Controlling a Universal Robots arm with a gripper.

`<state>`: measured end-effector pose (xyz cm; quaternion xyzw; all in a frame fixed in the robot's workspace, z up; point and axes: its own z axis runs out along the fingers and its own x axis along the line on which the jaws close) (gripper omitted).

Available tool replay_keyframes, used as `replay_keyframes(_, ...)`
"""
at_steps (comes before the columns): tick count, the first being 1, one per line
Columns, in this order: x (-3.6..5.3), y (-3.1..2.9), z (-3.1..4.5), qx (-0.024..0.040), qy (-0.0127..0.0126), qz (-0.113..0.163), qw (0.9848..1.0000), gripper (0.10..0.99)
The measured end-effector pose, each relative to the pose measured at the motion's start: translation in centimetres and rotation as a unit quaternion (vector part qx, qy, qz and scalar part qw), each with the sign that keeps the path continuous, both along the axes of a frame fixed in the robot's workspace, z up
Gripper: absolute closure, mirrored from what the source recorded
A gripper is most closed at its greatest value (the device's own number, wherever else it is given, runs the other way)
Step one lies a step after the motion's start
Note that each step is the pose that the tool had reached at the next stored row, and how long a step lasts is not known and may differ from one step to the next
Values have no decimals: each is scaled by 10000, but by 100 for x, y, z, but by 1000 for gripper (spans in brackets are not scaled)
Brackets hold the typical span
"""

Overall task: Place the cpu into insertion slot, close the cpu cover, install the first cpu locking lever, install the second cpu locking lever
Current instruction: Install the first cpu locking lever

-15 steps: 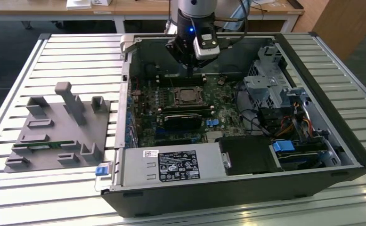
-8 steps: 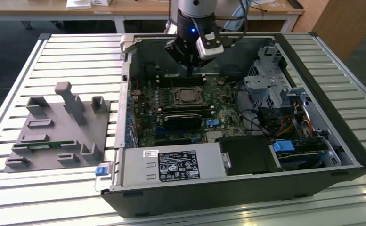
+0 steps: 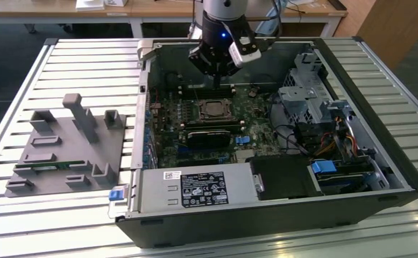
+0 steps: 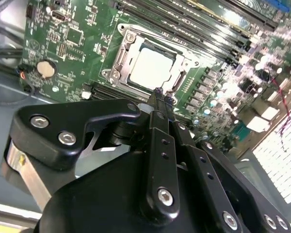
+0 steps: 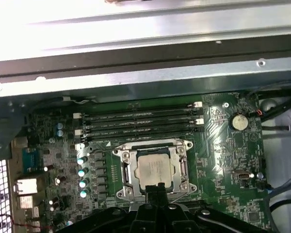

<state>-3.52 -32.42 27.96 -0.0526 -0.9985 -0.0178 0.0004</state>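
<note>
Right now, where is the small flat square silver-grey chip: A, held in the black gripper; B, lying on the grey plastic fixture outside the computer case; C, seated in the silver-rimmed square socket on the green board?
C: in the first wrist view the silver-grey chip lies inside the silver-rimmed socket, not held by the black gripper.

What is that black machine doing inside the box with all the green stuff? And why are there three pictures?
It is a robot arm reaching into an open computer case on a slatted table. One picture looks from outside; the other two come from cameras riding on the arm's wrist. The green board is the motherboard. The silver square, the cpu, sits in its socket with the metal cover framing it. The arm's jaws are shut, right by the socket's edge.
</note>
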Motion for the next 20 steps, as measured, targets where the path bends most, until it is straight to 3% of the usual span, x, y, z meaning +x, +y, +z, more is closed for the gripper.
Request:
replay_keyframes(5,-47,0,-3,4,-42,77,10000,980)
replay_keyframes(9,-77,0,-4,8,-42,235,9997,980)
replay_keyframes(14,-77,0,-6,10,-43,648,9979,980)
replay_keyframes(20,-121,0,-7,10,-59,667,9978,980)
